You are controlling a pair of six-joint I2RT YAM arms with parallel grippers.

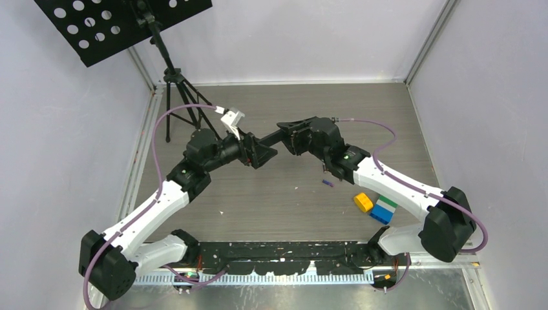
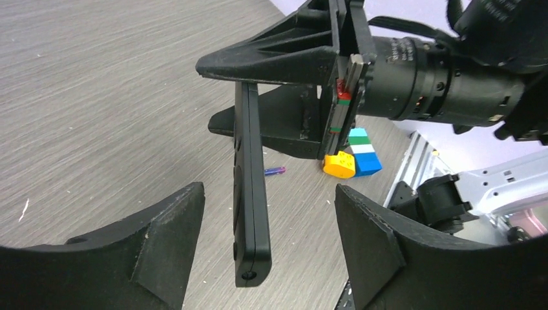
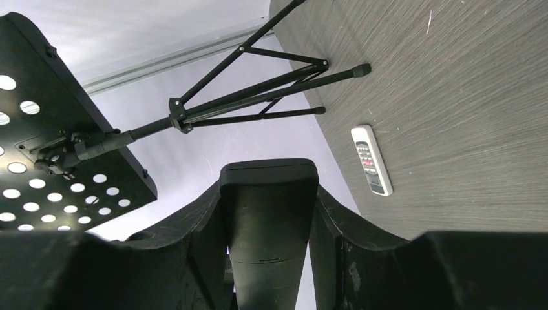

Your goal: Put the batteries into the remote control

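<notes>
A black remote control (image 1: 272, 137) hangs above the table between the two grippers. My right gripper (image 1: 289, 131) is shut on one end of it; in the right wrist view the remote (image 3: 268, 219) fills the gap between the fingers. My left gripper (image 2: 268, 197) is open, its jaws on either side of the remote's free end (image 2: 251, 194), edge-on, not touching. One purple-blue battery (image 1: 327, 183) lies on the table; it also shows in the left wrist view (image 2: 274, 171). The gold-and-black battery shows partly beside the right arm; the dark green battery is out of view.
A yellow block (image 1: 363, 202) and a blue, white and green block stack (image 1: 384, 210) lie near the right arm. A music stand tripod (image 1: 173, 97) stands at the back left. A white remote (image 3: 371, 159) lies on the table near its feet.
</notes>
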